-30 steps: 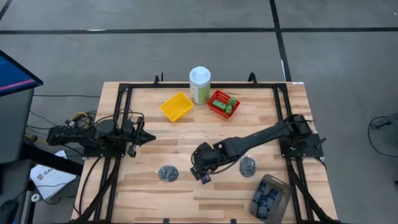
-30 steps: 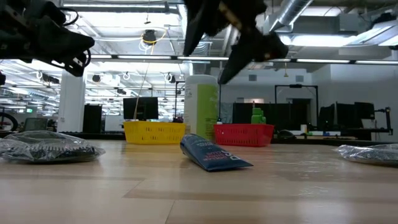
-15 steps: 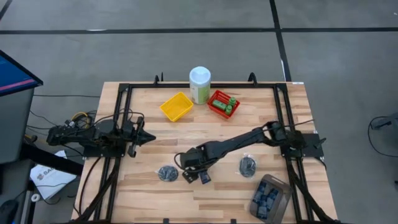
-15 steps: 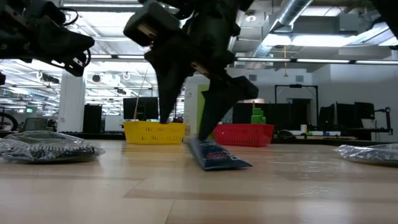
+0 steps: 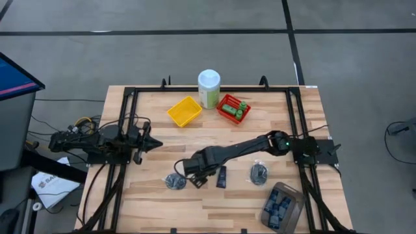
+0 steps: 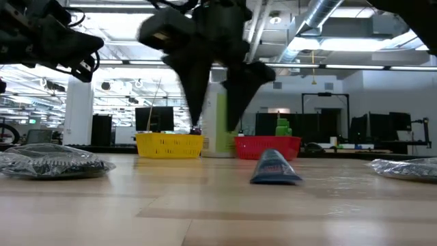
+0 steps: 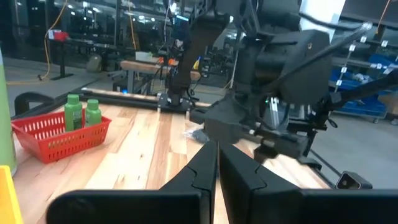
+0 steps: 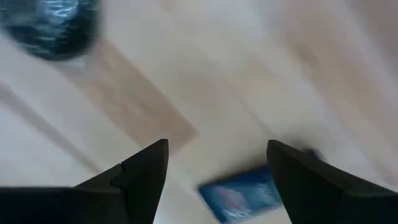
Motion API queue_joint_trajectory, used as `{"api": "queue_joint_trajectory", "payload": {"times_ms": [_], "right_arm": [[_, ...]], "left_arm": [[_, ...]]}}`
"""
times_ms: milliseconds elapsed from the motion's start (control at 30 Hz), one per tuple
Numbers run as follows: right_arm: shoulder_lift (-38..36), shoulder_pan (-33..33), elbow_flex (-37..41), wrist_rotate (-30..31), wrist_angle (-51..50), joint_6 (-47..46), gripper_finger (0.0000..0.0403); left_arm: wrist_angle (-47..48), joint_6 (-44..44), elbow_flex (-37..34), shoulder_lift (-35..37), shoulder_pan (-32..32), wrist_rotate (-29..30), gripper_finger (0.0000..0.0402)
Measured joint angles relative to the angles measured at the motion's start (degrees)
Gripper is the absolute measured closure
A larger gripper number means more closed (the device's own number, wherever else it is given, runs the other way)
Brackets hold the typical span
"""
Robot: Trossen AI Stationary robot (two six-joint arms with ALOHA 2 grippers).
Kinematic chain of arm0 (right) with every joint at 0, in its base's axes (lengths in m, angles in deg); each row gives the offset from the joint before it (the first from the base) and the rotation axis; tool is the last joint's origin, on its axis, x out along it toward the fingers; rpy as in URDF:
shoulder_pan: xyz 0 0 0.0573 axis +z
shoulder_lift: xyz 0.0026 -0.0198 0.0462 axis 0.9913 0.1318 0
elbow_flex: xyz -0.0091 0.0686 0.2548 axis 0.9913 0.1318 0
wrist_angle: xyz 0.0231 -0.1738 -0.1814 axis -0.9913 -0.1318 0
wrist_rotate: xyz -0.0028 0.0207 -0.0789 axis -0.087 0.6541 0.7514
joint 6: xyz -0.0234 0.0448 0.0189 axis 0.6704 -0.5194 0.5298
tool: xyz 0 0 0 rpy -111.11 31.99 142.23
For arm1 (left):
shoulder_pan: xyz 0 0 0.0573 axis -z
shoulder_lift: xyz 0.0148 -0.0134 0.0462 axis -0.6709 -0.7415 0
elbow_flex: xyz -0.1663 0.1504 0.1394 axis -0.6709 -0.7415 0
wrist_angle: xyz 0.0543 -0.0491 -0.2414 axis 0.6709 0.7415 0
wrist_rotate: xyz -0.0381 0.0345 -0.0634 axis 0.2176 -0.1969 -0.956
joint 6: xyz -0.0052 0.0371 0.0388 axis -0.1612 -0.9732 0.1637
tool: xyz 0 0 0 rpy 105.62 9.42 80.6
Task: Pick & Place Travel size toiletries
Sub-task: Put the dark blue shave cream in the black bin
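Navy tube (image 5: 221,176) lies on wooden table (image 5: 260,133).

The desk (image 5: 260,130) is pale, matt planked wood. A navy tube (image 6: 274,167) looks like smooth, faintly glossy plastic. The round bundles (image 6: 51,162) wear crinkled, shiny clear film. The yellow basket (image 5: 184,111) and red basket (image 5: 229,108) look like moulded plastic.

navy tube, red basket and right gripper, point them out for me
navy tube (image 5: 221,176), high view, middle of its flat body
red basket (image 5: 225,106), high view, bare part of its left rim
right gripper (image 8: 214,165), right wrist view, gap midway between its open fingertips
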Motion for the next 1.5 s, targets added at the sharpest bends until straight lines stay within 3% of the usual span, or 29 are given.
{"api": "queue_joint_trajectory", "payload": {"times_ms": [267, 533, 867, 1500], "right_arm": [[-0.3, 0.8, -0.2, 6.1, -13.6, -9.5, 0.0137], [0.0, 1.3, 2.1, 6.0, -11.9, -16.2, 0.0137], [-0.2, 1.2, 6.2, 2.5, -10.0, -18.3, 0.0137], [-0.2, 0.8, 6.9, 2.6, -8.1, -21.0, 0.0137]], "left_arm": [[0.3, 0.0, 0.0, 0.0, 0.0, 0.1, 0.039], [0.3, 0.0, 0.0, 0.0, 0.0, 0.2, 0.039], [0.2, 0.0, 0.0, 0.0, 0.0, 0.2, 0.039], [0.2, 0.0, 0.0, 0.0, 0.0, 0.2, 0.039]]}}
